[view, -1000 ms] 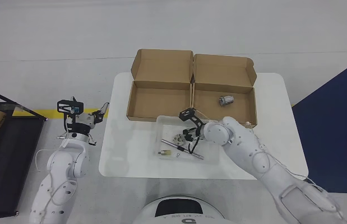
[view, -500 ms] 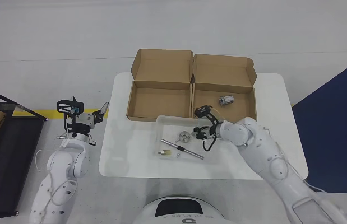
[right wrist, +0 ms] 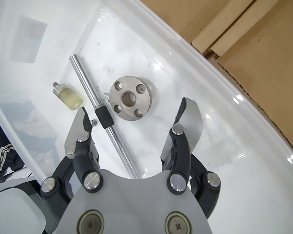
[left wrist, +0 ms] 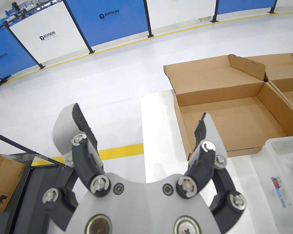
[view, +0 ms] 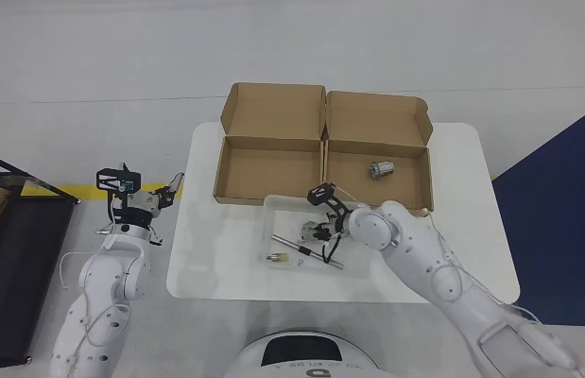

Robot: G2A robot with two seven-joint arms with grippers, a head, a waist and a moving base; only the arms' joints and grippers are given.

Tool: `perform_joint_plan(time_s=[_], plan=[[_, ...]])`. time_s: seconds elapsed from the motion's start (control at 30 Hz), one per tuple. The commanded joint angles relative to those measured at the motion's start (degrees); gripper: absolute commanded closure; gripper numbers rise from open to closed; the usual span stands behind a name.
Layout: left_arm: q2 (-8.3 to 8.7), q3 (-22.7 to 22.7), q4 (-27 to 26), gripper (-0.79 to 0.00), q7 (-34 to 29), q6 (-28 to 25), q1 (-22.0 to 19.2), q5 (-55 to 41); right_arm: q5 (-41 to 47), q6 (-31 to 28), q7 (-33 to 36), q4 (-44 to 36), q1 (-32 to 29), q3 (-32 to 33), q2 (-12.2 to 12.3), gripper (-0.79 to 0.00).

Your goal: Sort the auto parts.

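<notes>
Your right gripper hangs with its jaws spread inside the clear plastic bin, holding nothing. The round metal flange and the chrome rod lie between its fingers. A small yellowish cylinder lies just beside the rod. Your left gripper is also spread and empty, off the left edge of the table. One metal part sits in the right cardboard box.

Factory hall: pale glossy floor with yellow line, blue-and-white partition panels on black posts, white worktop.
</notes>
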Motion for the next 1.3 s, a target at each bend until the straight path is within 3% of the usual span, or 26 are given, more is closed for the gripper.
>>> perform_joint_plan(time_s=[0.0,0.13,0.3,0.47,0.5,0.77,0.8,0.9,1.27], plan=[[0.00,0.00,0.00,-0.785,0.00,0.00,0.00,0.00,-0.74,0.55,-0.83,0.83,0.56,-0.84,-0.43,-0.653],[0.00,0.00,0.00,-0.785,0.00,0.00,0.00,0.00,-2.62,1.85,-1.62,2.41,1.47,-2.81,-1.33,-0.665],[0.00,0.00,0.00,-0.785,0.00,0.00,0.00,0.00,-3.80,3.15,-2.15,4.37,2.84,-4.80,-2.55,-0.619],[0.00,0.00,0.00,-0.785,0.00,0.00,0.00,0.00,-4.04,3.28,-2.35,5.56,3.68,-5.72,-3.39,-0.456],[0.00,0.00,0.00,-0.785,0.00,0.00,0.00,0.00,-4.08,3.29,-2.42,5.76,3.77,-5.79,-3.51,-0.391],[0.00,0.00,0.00,-0.785,0.00,0.00,0.00,0.00,-4.90,4.70,-2.28,7.11,4.32,-6.03,-4.28,-0.262],[0.00,0.00,0.00,-0.785,0.00,0.00,0.00,0.00,-4.91,4.66,-2.14,7.19,4.39,-5.95,-4.32,-0.225],[0.00,0.00,0.00,-0.785,0.00,0.00,0.00,0.00,-4.05,3.53,-1.67,6.80,4.27,-5.15,-4.24,0.000],[0.00,0.00,0.00,-0.785,0.00,0.00,0.00,0.00,-1.82,-2.46,0.55,0.75,-0.82,3.25,-0.98,0.000]])
